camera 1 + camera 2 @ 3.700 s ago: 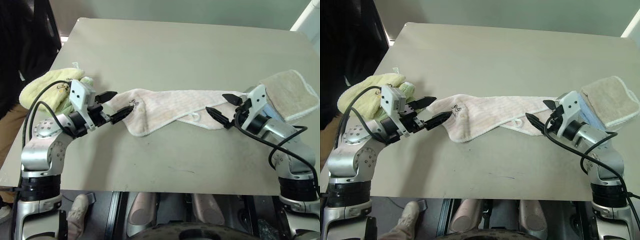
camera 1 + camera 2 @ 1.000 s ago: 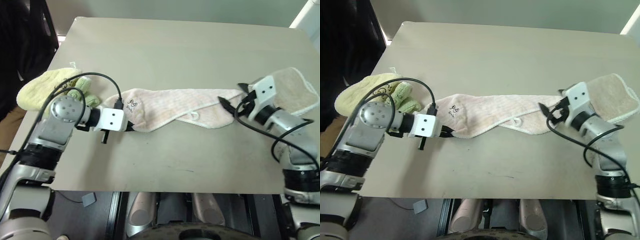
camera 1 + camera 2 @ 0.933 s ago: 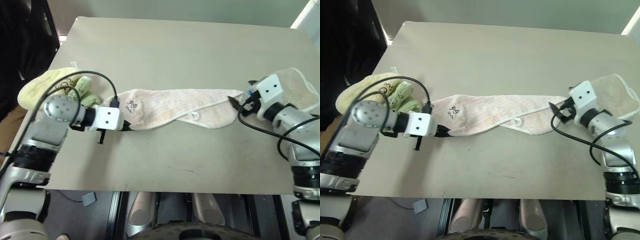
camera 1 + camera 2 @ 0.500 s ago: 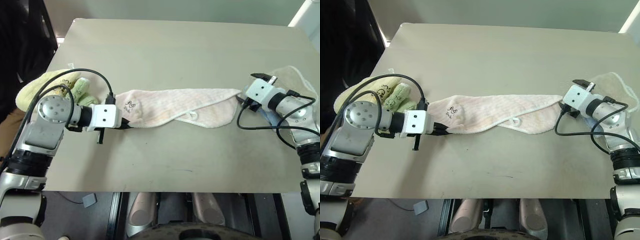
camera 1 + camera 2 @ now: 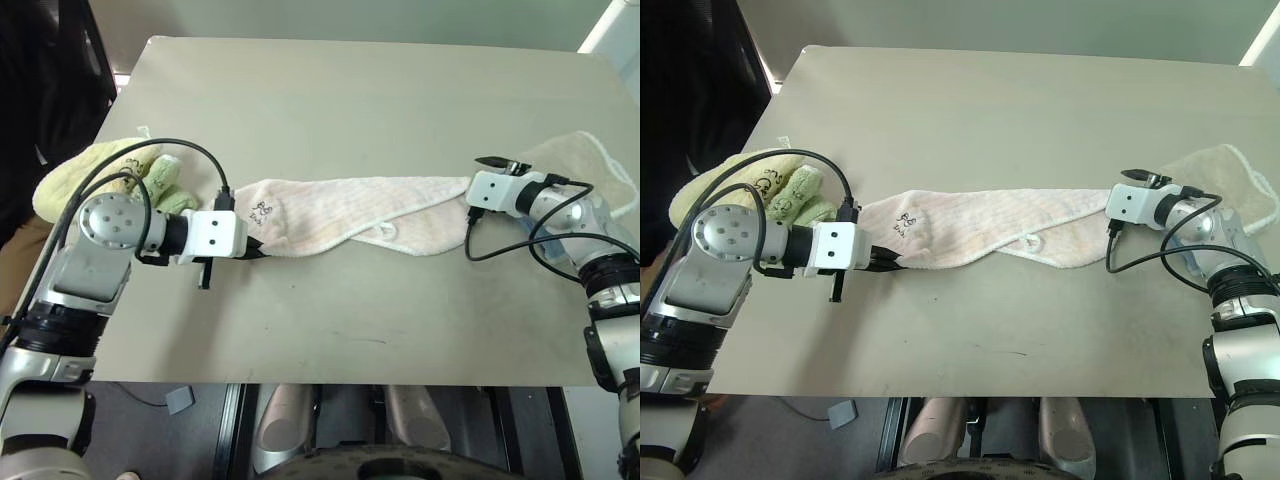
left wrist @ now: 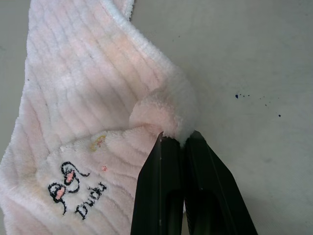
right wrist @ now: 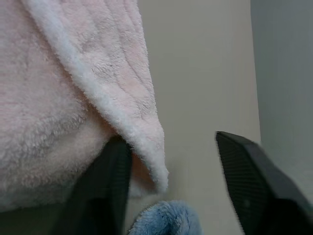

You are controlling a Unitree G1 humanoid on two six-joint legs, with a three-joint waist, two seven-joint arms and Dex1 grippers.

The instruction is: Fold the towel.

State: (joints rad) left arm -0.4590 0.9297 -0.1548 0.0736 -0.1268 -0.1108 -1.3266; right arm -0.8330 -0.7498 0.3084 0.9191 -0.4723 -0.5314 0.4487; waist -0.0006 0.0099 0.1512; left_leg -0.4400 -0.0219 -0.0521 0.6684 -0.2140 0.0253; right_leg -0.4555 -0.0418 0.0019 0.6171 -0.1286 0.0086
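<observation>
With the left gripper (image 6: 180, 147) pinched shut on the pink towel (image 5: 340, 208), the right gripper's (image 7: 171, 166) half-open fingers could close beside its corner and miss it.

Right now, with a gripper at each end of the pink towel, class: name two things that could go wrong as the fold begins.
1. The right gripper is open, with only the towel's white-trimmed corner tip between its fingers; closing here may miss or catch too little cloth.
2. The left gripper pinches just a small bunched fold, which could slip out when lifted.
3. The beige towel lies right behind the right gripper and could get dragged.
</observation>
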